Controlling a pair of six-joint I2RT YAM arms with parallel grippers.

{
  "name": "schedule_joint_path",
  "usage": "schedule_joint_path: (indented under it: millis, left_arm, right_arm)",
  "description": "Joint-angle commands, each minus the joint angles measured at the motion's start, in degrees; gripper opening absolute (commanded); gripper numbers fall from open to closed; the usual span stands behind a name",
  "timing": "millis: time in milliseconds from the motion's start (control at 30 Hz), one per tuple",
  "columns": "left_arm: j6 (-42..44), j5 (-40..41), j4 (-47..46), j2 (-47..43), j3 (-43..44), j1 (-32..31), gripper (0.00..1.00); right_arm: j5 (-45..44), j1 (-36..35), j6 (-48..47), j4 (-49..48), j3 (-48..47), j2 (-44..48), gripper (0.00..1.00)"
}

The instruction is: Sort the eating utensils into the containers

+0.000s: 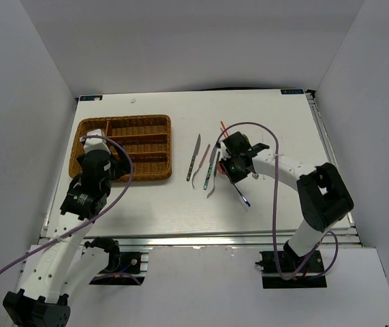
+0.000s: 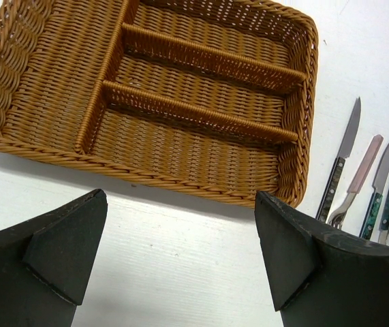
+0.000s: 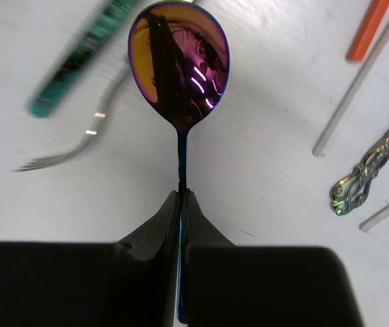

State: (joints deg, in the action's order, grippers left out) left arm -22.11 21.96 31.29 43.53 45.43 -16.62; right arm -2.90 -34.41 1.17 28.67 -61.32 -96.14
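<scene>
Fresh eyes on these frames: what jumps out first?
The right claw pinches the stem of an iridescent purple spoon, right of the table's centre. At the table's far left sits the brown wicker tray, its visible compartments empty, with the left claw open just before it. Loose knives lie between them.
</scene>
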Motion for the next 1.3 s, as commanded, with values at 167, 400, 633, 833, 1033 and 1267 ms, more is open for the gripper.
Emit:
schedule_joint_path:
  millis: [167,400,633,833,1033,1267]
  left_arm:
    - [-1.36,5.72,0.88,-4.06,0.27,0.10,0.98]
    - [-1.71,6.78,1.23,-4.77,0.19,0.54,0.98]
    - [-1.36,5.12,0.44,-5.38,-0.25,2.12,0.98]
    - [-1.18,4.24,0.26,-5.21,-0.43,2.65,0.98]
    - [-1.01,3.71,0.09,-5.47,-0.60,2.65,0.98]
    - [-0.83,3.09,0.00,-6.43,-0.69,2.73,0.98]
  right_arm:
    - [6.32,-8.64,-10.03,-1.51,-20.04,-1.32,0.00]
    - [12.64,-12.52,-23.48,4.37,-54.22,-23.46,0.00]
    - [22.13,-16.38,-29.47,-6.31,-65.44,-32.01,0.00]
    - [26.54,-18.84,-28.51,-10.57,-71.45,-37.27,0.00]
    - [27.07,-19.11,-27.36,-13.64,-69.11,-40.26,0.00]
    - [26.45,-19.11,-29.47,-11.62,-68.93,-43.52,0.00]
